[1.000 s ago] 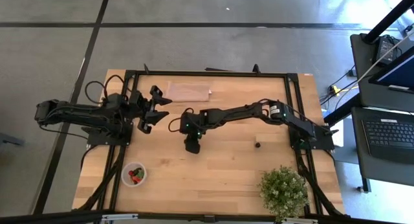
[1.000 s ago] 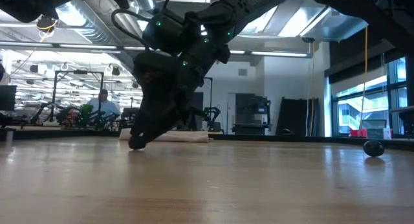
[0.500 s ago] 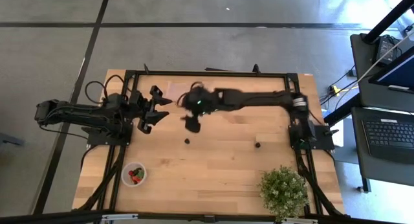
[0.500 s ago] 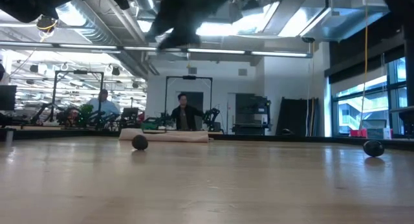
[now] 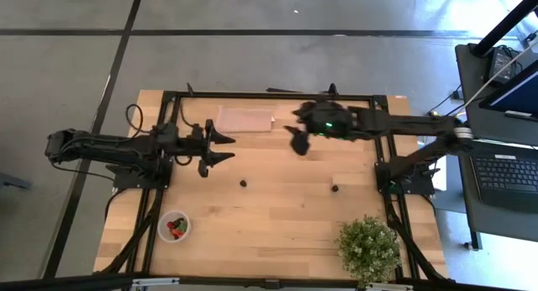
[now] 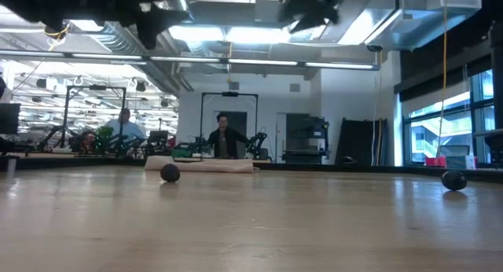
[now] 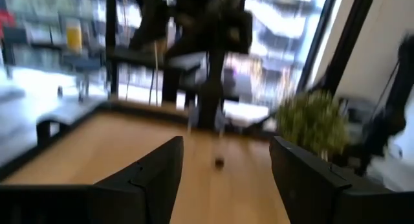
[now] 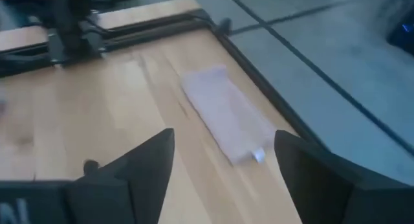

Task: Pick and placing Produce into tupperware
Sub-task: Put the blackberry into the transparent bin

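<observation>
The tupperware [image 5: 174,226], a small round clear tub with red strawberries in it, stands near the table's front left. One dark berry [image 5: 244,182] lies on the bare wood at mid-table, and another berry [image 5: 334,188] lies to its right. Both also show in the low view, the mid-table berry [image 6: 170,173] on the left and the other berry [image 6: 453,180] on the right. My left gripper [image 5: 229,148] hangs level and open, left of and beyond the mid-table berry [image 7: 219,162]. My right gripper [image 5: 296,145] is raised high over the far half, open and empty [image 8: 224,136].
A pinkish-tan cloth [image 5: 245,119] lies flat near the far edge, left of my right gripper. A bushy green potted plant [image 5: 368,247] stands at the front right corner. Black frame rails [image 5: 269,96] run along the table's edges. People show in the room beyond the table.
My right gripper has risen from the mid-table berry, which stays on the wood, and swung up toward the far right. My left gripper has tipped down to level and reached a little toward the table's middle.
</observation>
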`<state>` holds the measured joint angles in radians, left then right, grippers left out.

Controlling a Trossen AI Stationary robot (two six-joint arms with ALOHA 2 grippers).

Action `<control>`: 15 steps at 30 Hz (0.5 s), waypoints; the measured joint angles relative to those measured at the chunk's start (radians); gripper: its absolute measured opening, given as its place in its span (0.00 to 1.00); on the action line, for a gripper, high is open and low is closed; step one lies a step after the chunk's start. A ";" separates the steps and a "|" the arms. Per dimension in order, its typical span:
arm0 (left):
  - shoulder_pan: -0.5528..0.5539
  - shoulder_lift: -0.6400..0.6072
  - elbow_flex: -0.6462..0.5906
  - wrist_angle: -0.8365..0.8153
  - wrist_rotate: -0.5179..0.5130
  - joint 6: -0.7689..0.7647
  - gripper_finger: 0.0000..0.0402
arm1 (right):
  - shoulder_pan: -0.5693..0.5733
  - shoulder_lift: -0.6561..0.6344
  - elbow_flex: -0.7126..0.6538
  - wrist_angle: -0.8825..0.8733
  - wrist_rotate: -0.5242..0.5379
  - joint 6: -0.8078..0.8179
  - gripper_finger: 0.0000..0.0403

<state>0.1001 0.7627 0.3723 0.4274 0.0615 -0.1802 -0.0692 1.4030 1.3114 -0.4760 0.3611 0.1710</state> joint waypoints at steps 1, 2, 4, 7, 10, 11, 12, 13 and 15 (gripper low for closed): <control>0.000 0.007 0.023 -0.062 0.005 0.003 0.55 | 0.000 -0.049 -0.055 0.004 0.016 0.032 0.66; 0.000 0.013 0.046 -0.125 0.009 0.010 0.55 | 0.000 -0.097 -0.108 0.007 0.029 0.063 0.66; -0.002 0.035 0.103 -0.266 0.009 0.043 0.55 | 0.000 -0.190 -0.205 0.017 0.039 0.116 0.66; -0.014 0.094 0.183 -0.443 0.010 0.107 0.55 | 0.000 -0.309 -0.334 0.017 0.042 0.186 0.66; -0.038 0.168 0.253 -0.555 0.008 0.175 0.55 | 0.000 -0.412 -0.436 0.028 0.048 0.242 0.66; -0.048 0.195 0.272 -0.581 0.004 0.199 0.55 | 0.000 -0.443 -0.464 0.031 0.060 0.258 0.66; -0.058 0.223 0.290 -0.605 0.003 0.224 0.55 | 0.000 -0.470 -0.489 0.031 0.074 0.280 0.66; -0.070 0.252 0.305 -0.625 0.002 0.250 0.55 | 0.000 -0.496 -0.512 0.033 0.089 0.299 0.66; -0.095 0.311 0.330 -0.653 0.007 0.305 0.55 | 0.000 -0.547 -0.553 0.032 0.108 0.323 0.66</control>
<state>0.0049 1.0739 0.7022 -0.2254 0.0689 0.1253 -0.0692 0.8559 0.7587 -0.4445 0.4690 0.4939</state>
